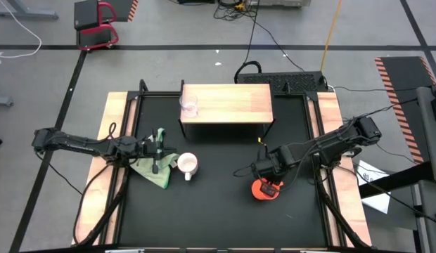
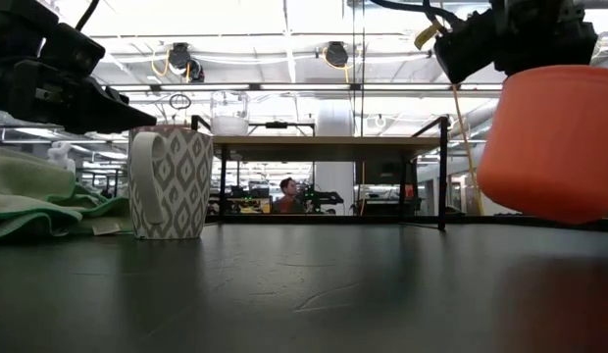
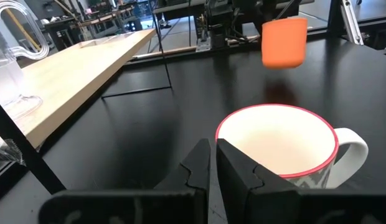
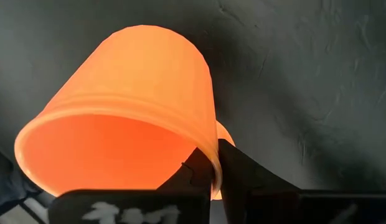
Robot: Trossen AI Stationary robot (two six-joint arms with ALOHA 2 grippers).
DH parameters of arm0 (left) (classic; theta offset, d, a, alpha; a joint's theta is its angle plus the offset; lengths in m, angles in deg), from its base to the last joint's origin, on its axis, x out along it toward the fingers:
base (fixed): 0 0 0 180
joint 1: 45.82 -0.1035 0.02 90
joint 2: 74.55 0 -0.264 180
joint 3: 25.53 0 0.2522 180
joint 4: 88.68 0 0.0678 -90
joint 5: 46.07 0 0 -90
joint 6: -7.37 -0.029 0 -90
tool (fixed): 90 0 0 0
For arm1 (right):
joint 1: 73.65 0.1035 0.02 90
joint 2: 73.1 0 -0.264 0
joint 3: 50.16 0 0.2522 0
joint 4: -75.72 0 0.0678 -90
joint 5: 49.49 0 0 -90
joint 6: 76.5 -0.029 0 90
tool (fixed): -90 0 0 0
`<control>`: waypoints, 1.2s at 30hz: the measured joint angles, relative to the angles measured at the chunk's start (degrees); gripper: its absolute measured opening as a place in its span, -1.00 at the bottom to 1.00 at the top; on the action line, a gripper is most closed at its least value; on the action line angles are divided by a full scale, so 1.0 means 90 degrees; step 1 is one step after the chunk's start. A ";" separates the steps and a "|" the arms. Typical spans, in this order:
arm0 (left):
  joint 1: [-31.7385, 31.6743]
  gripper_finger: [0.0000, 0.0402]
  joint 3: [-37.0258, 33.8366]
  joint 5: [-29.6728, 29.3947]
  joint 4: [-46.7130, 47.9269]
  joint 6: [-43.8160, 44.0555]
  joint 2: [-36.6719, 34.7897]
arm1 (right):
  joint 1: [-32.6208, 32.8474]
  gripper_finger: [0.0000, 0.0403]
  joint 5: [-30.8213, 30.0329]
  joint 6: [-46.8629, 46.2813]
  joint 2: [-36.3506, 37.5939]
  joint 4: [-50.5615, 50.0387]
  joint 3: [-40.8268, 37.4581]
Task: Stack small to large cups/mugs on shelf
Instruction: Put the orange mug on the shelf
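The orange mug point(image 2: 554, 137) hangs in the air off the table's right half, held by my right gripper point(image 4: 215, 177), which is shut on it; it also shows in the high view point(image 1: 264, 188). The white mug point(image 2: 172, 181), grey-patterned with a pink rim point(image 3: 277, 146), stands upright on the table left of centre. My left gripper point(image 3: 213, 168) is shut, hovering just beside that mug's rim over the green cloth point(image 1: 153, 169). The clear glass cup point(image 1: 189, 105) stands on the left end of the shelf point(image 1: 232, 103). My right gripper pinches the orange mug's wall at its rim point(image 4: 213, 163), one finger inside the mug and one outside. The fingers come from above, pointing down. The mug is lifted clear of the table point(image 2: 314, 284), hanging below the fingers and slightly tilted.
The green cloth point(image 2: 39, 196) lies bunched on the table left of the white mug. The shelf's thin black legs point(image 2: 443, 176) stand at the table's far side. Light wooden strips point(image 1: 116, 119) run along both table sides. A person point(image 2: 287, 191) sits far behind the table.
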 joint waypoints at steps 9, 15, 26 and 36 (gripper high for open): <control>0.0000 -0.85 0.0000 0.0129 0.0046 -0.0052 0.0000 | -0.0022 -0.98 0.0201 -0.0325 0.0000 -0.0770 0.0000; -0.0001 -0.85 0.0000 0.0129 0.0047 -0.0095 0.0000 | -0.0087 -0.99 0.0190 -0.0335 0.0002 -0.1094 -0.0002; 0.0000 -0.85 -0.0002 0.0126 0.0159 -0.0087 0.0000 | -0.0160 -0.93 0.0182 -0.0083 0.0000 -0.0932 -0.0002; -0.0001 -0.85 -0.0002 0.0126 0.0188 -0.0053 0.0000 | -0.0172 -0.90 0.0181 -0.0134 0.0002 -0.0593 -0.0206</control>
